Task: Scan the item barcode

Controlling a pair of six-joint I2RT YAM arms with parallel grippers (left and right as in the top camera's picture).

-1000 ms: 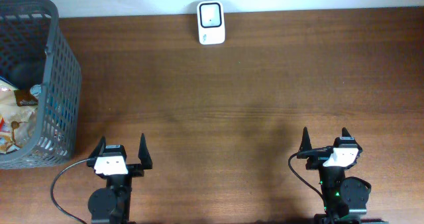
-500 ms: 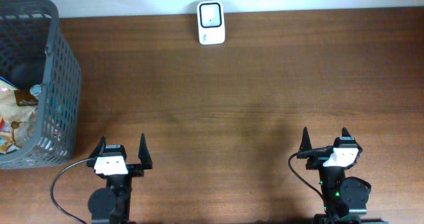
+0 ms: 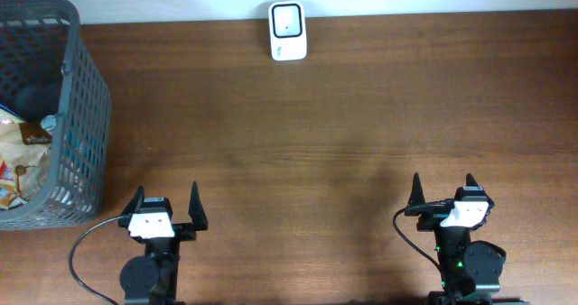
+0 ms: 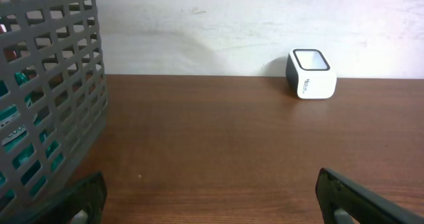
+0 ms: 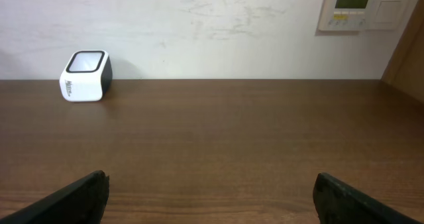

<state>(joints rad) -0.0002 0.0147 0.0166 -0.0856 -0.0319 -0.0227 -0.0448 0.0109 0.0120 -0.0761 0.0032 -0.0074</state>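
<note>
1. Fingers (image 4: 79, 201) on your left gripper (image 3: 166, 197) stand spread wide with nothing between them. The right gripper (image 3: 443, 183) is the same, its fingers (image 5: 73, 201) parted and empty.
2. Both grippers sit raised at the near edge of the table (image 3: 343, 115), well apart and aimed at the far wall. This reads as a ready pose that leaves the middle free, and I judge that no pick has begun.
3. Outward on your left stands the grey mesh basket (image 3: 86, 115), near the left gripper and far from the right. The goods are kept in it, so the left arm looks like the natural one to reach in.
4. Your item is most likely the crumpled packet (image 3: 18, 152) lying in the basket. The frame edge crops it and the mesh screens it, so you cannot tell its long axis or which face carries the barcode.
5. Farthest out, the white scanner (image 3: 287, 31) sits at the table's far edge against the wall. It is between the arms and somewhat nearer your left.
6. Its window faces up, and its long axis runs from the arms toward the wall. The barcode will probably have to be turned downward over it.
</note>
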